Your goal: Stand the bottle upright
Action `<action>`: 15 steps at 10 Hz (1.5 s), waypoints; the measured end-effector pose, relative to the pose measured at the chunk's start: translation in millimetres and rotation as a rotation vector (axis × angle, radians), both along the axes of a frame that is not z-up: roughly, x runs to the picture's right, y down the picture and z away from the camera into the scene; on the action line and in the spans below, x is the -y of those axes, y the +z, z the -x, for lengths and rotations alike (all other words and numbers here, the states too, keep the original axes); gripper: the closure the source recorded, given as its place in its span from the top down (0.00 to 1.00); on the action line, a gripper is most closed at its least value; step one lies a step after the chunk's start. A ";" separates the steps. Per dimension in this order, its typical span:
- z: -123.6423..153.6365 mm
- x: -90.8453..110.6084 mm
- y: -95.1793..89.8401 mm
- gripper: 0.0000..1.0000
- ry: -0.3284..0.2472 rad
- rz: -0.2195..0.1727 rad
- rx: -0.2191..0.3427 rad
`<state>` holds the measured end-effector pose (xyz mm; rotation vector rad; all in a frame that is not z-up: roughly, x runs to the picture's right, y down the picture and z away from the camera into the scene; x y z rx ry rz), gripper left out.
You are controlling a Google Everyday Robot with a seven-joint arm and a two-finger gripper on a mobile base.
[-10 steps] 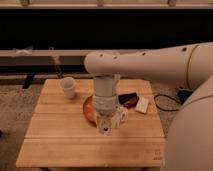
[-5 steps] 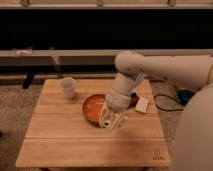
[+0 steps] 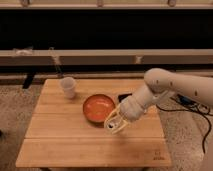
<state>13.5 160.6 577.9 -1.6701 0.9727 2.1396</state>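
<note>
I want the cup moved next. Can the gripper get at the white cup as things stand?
Probably yes. The gripper, shut, hangs at the orange bowl's front right; the white cup stands free at the table's back left. Only the bowl lies between, low enough to pass over.

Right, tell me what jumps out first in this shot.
The white robot arm sweeps in from the right, its tool hanging over the wooden table just right of the orange bowl. A white cup stands alone near the table's back left.
</note>
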 end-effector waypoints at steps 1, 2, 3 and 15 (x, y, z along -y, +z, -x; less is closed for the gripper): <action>-1.3 -3.7 5.1 0.00 0.059 0.007 0.022; 1.1 -5.5 8.5 0.00 0.091 0.013 0.044; 3.6 -8.9 14.2 0.00 0.120 0.025 0.065; 6.7 -16.1 47.4 0.00 0.056 0.154 0.247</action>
